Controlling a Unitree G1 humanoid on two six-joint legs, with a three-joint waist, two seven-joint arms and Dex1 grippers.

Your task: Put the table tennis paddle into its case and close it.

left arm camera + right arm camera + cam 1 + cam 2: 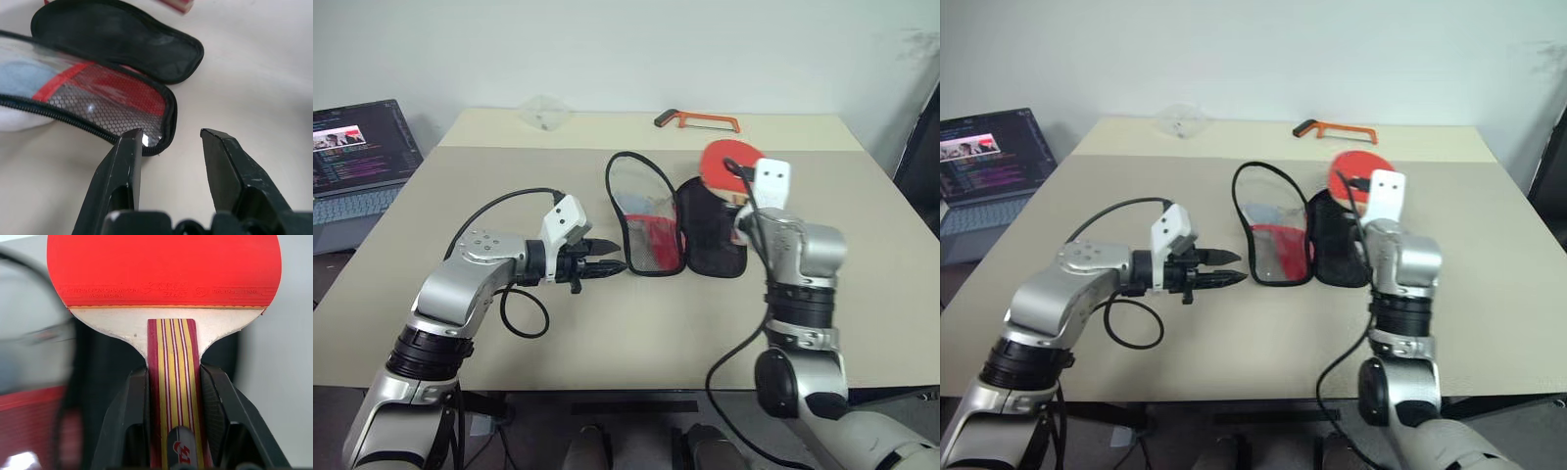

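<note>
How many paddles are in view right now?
1. The paddle is clamped by its handle in the right gripper, above the open case.

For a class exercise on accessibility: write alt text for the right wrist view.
The right tool clamps the striped wooden handle of the table tennis paddle, its red face above. Behind lies the open case, blurred.

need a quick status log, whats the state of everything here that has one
table tennis paddle: clamped by its handle in the right gripper
case: unzipped, spread open flat on the table, nothing in it
left gripper: open, by the case's edge, holding nothing
laptop: lid up, screen on
</note>
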